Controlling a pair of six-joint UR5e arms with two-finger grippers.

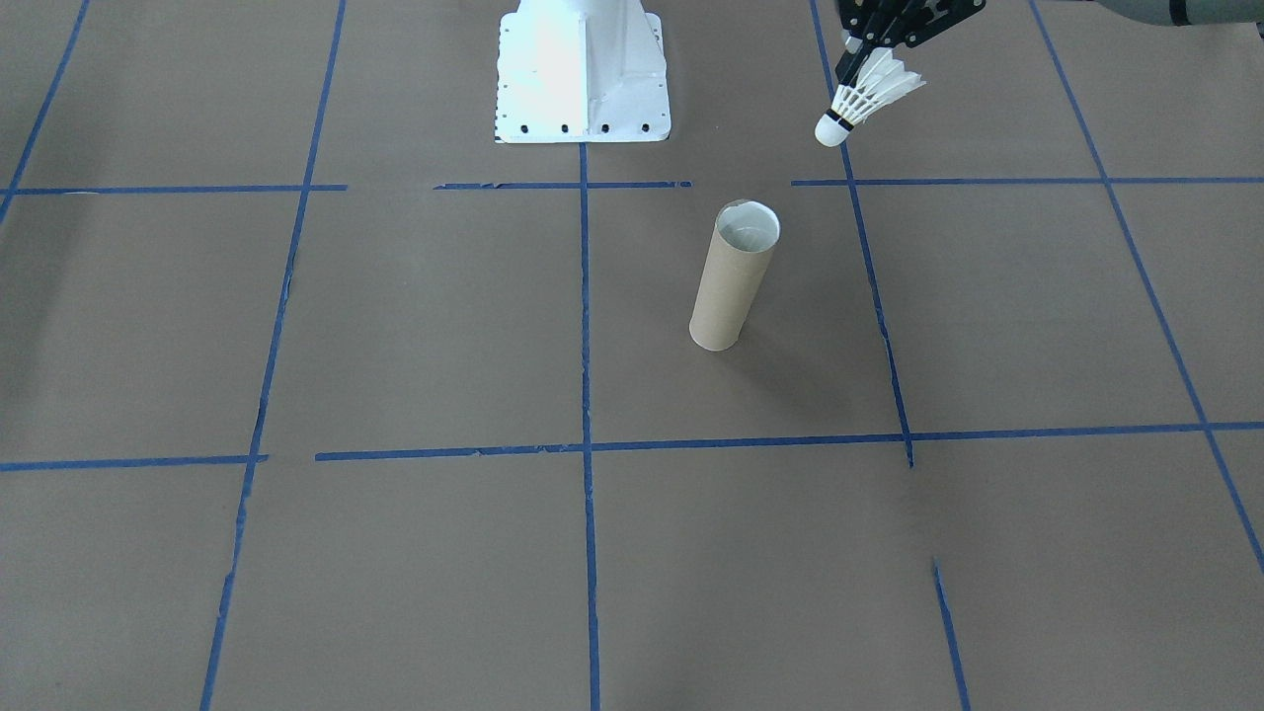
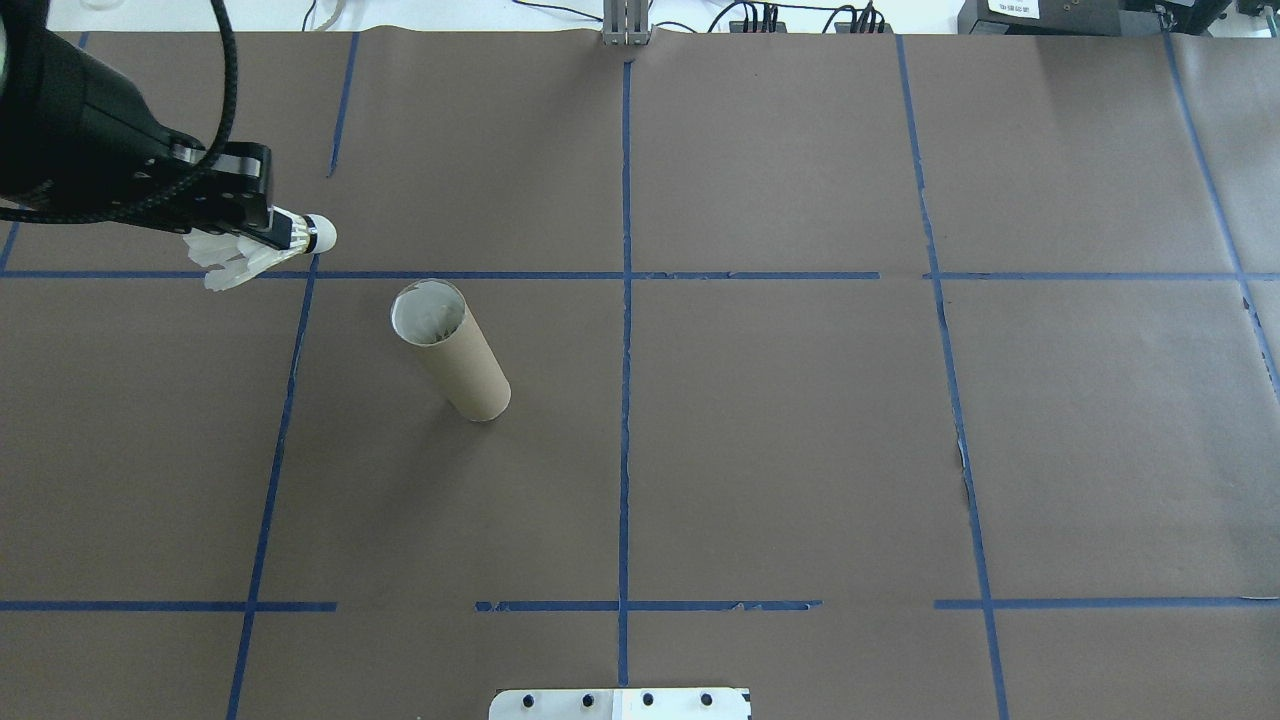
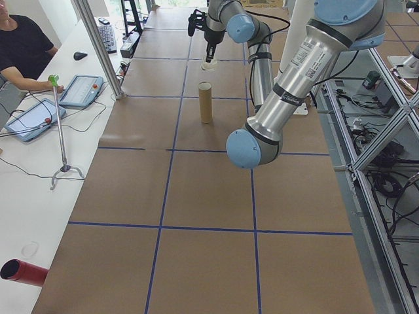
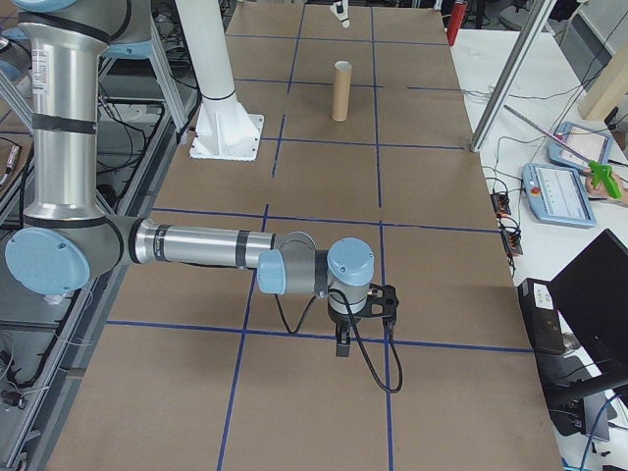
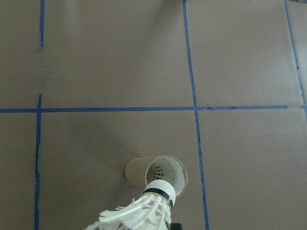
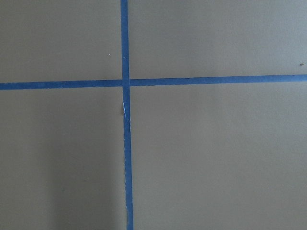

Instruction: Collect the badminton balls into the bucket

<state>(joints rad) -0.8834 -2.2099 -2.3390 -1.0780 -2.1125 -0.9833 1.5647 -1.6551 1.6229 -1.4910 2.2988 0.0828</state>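
A white feather badminton ball hangs tilted above the table, and my left gripper is shut on its skirt. Its cork tip points away from the arm. The bucket, a tan cardboard tube, stands upright a short way from the held ball. In the left wrist view the ball lines up just before the bucket's mouth, where white feathers show inside. My right gripper hovers low over bare table far from the bucket; I cannot tell its state.
The white robot base stands at the table's robot edge. Blue tape lines grid the brown table cover. A person, tablets and a thin stand occupy a side table beyond the far edge.
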